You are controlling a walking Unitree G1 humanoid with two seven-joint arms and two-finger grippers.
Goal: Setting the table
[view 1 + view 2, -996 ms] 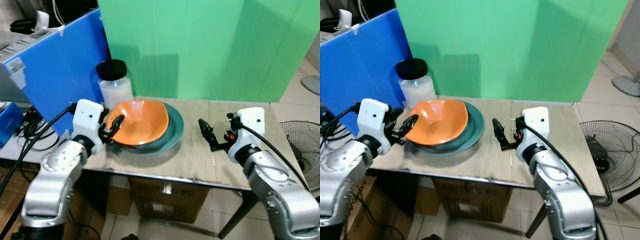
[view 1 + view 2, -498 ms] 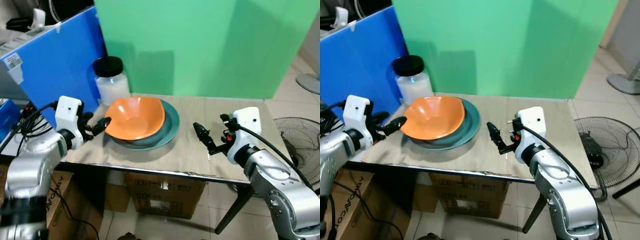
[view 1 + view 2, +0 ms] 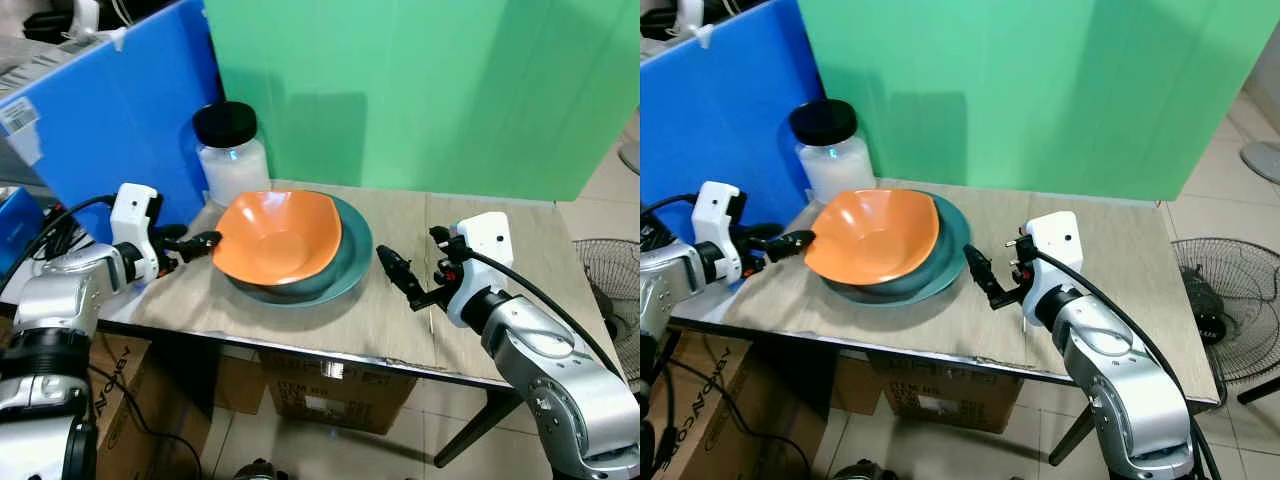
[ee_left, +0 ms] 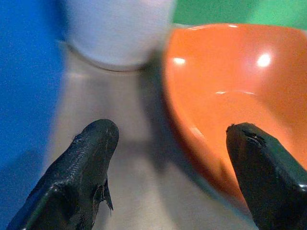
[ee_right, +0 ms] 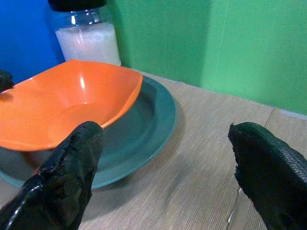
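Your left gripper (image 4: 165, 158) has its jaws spread wide and holds nothing; in the left wrist view one finger (image 4: 81, 167) sits over the bare table surface and the other finger (image 4: 268, 177) lies at the near rim of the orange bowl (image 3: 278, 237), though you cannot tell whether it touches that rim. From the head camera, your left gripper (image 3: 195, 243) reaches in low from the table's left edge, its forearm roughly level and its tips just beside the bowl's left rim. Your right gripper (image 5: 163, 158) is likewise wide apart and empty, its fingers framing open tabletop with the dishes ahead of it. Your right arm comes in from the right with the elbow bent, and its gripper (image 3: 395, 272) hovers well above the table (image 3: 480, 225), near the right edge of the teal plate (image 3: 352, 262) but apart from it. You have one orange bowl, and it rests inside one teal plate on the left half of the table. One glass jar (image 3: 231, 155) with a black lid and white contents stands behind the dishes, just beside a blue panel (image 3: 110, 120). A green backdrop (image 3: 430, 90) stands behind the table.
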